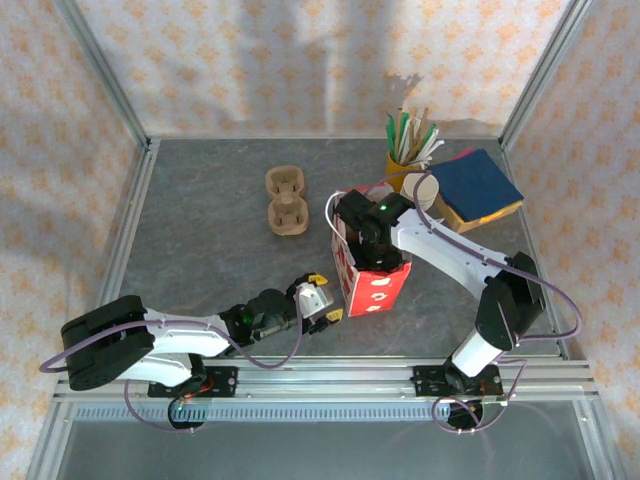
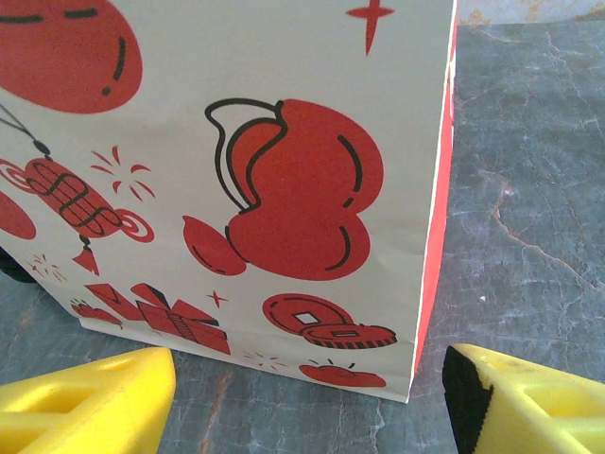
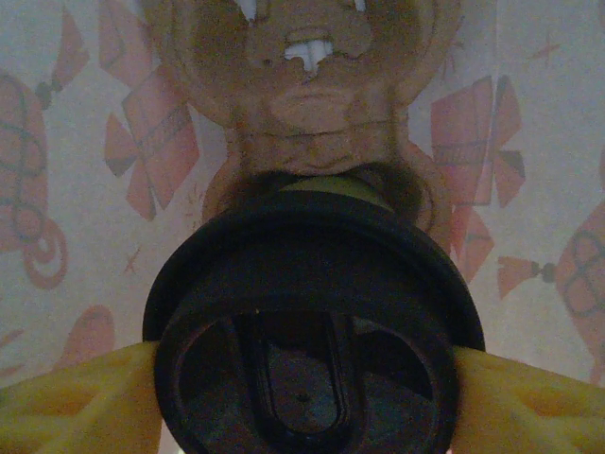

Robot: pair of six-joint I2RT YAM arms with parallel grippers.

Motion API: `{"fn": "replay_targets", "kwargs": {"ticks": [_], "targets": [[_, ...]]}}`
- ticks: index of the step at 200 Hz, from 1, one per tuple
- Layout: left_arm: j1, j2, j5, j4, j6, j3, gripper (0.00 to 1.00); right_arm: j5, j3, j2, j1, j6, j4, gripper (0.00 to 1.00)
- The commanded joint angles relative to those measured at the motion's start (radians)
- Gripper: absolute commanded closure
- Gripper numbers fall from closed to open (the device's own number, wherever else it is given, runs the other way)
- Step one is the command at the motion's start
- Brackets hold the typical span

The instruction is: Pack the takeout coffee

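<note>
Paper printed in red and white makes up the bag [image 1: 374, 282] standing upright on the bench [image 1: 200, 230], and the packing looks well advanced. The right pincer [image 3: 304, 355] reaches down through the bag's open top. Inside the bag the takeout coffee [image 3: 312, 312] sits between its fingers [image 3: 76, 402], with the black lid [image 3: 312, 255] on and facing up. Those yellow fingers lie against both sides of the cup just under the lid's rim, in a wide pinch on it. Whether the cup's foot rests on anything is hidden. A brown moulded shape [image 3: 312, 85] lies deeper in the bag beyond the cup, too dim to name with confidence. What seems left is to set the cup down, let go and draw the arm out of the bag. The left pincer [image 2: 307, 397] hovers just beside the bag's base, its jaws spread wide with nothing between them, touching neither bag nor cup. A brown cup carrier [image 1: 286, 201] lies on the bench to the left of the bag.
</note>
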Motion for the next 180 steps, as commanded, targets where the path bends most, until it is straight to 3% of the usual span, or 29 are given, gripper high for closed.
{"fn": "replay_targets", "kwargs": {"ticks": [1, 180], "targets": [[-0.010, -0.013, -0.019, -0.013, 0.002, 0.006, 0.22, 0.027, -0.014, 0.035, -0.003, -0.006, -0.001, 0.26], [-0.011, -0.016, -0.020, -0.011, -0.002, 0.006, 0.22, 0.024, 0.014, 0.014, -0.003, 0.000, -0.004, 0.23]]}}
